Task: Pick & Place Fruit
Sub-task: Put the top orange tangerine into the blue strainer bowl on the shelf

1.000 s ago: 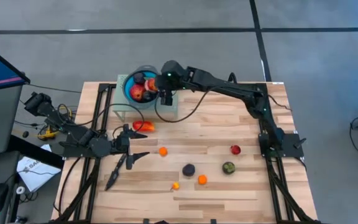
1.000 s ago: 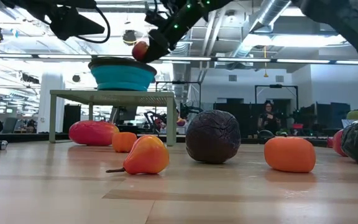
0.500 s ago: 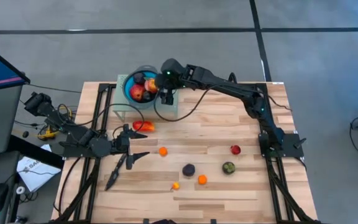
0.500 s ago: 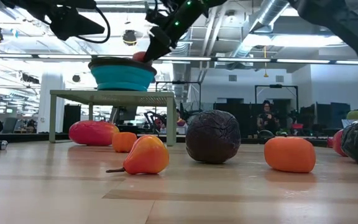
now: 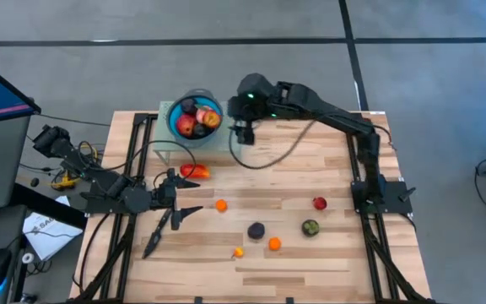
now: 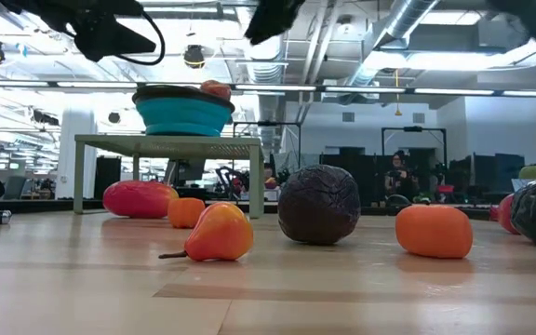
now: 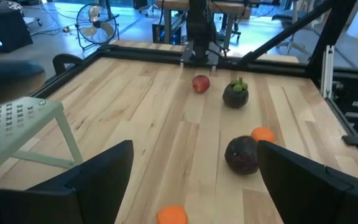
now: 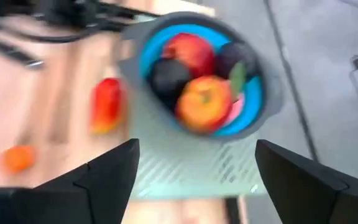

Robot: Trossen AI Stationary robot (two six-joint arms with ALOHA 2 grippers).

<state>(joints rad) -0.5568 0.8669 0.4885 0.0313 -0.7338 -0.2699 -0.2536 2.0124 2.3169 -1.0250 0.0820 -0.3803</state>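
Note:
The round blue bowl (image 5: pixel 195 119) stands on a pale green stand (image 5: pixel 226 148) at the table's far side. It holds several fruits: red, orange and dark purple balls (image 8: pixel 197 102). One red-orange ball (image 6: pixel 216 89) shows above the rim in the low view. My right gripper (image 5: pixel 241 135) hangs open and empty, high above the stand's right end, just right of the bowl. On the table lie the longer red-orange piece (image 5: pixel 194 171), an orange ball (image 5: pixel 221 205), a dark purple ball (image 5: pixel 256 230), another orange ball (image 5: pixel 274 244), a small orange pear (image 5: pixel 238 252), a red ball (image 5: pixel 319 203) and a green one (image 5: pixel 310 227). My left gripper (image 7: pixel 191 186) waits open at the table's left.
The stand's legs (image 6: pixel 255 177) rise from the far left part of the table, with the long red-orange piece beside them. Black frame rails (image 5: pixel 137 152) run along the left and right edges. Bare wood lies along the near edge (image 5: pixel 294 279). A person shows far off in the room (image 6: pixel 401 177).
My right gripper held a red-orange ball just above the bowl's right rim and let it fall into the bowl. It then rose and drew away toward the table's right. The ball now rests in the bowl on the other fruit.

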